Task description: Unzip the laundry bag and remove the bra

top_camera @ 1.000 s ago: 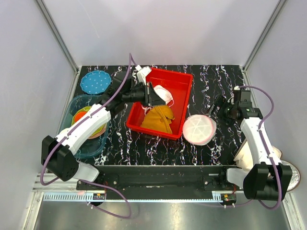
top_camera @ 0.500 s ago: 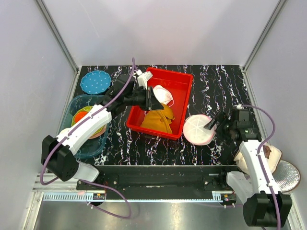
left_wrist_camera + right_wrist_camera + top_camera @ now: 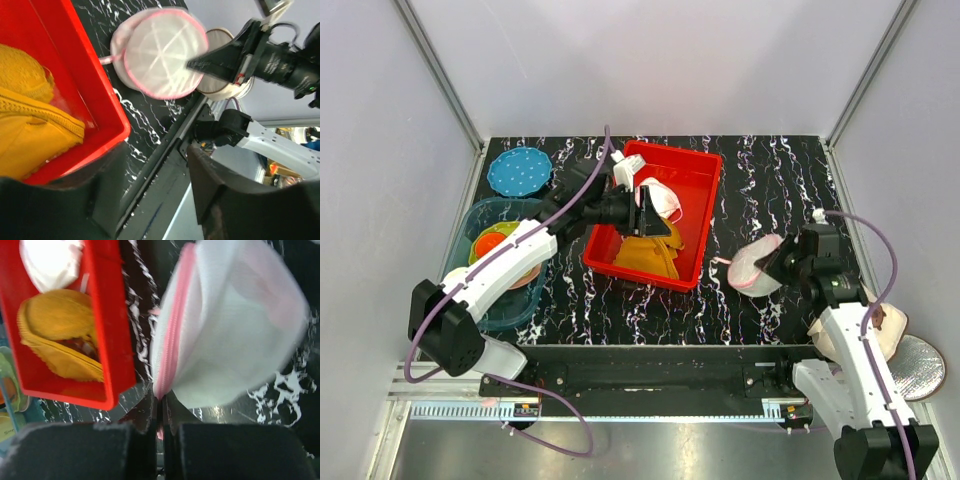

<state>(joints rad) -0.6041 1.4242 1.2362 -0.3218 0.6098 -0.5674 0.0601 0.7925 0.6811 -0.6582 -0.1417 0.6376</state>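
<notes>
1. Far left of the bench (image 3: 770, 170): a blue dotted plate (image 3: 519, 171) lies at the back corner. In front of it stands a clear teal tub (image 3: 480, 215) holding orange and green dishes.

2. Left gripper (image 3: 647, 212): positioned over the left half of the red bin (image 3: 695, 175). The jaws are released. The left wrist view shows the 2 fingers (image 3: 225, 200) spread apart with nothing between them.

3. Red bin: holds a mustard-yellow cloth (image 3: 650, 250) at the near end. The small white pink-edged bra (image 3: 663, 200) lies behind the cloth, just beside the left gripper.

4. Laundry bag (image 3: 755, 268): located to the right of the red bin, apart from it. It is tilted up on edge, its round face turned toward the bin. Pink zipper edging runs round the rim. A thin pale strap (image 3: 105, 60) hangs out on the bin side. The bag looks empty.

5. Right gripper (image 3: 775, 262): the jaws are clenched on the pink edging of the laundry bag. In the right wrist view the 2 fingers meet with the edging pinched between them.

6. Far right: a beige dish (image 3: 880, 335) and a silver disc (image 3: 923, 365) sit near the right arm's base.
</notes>
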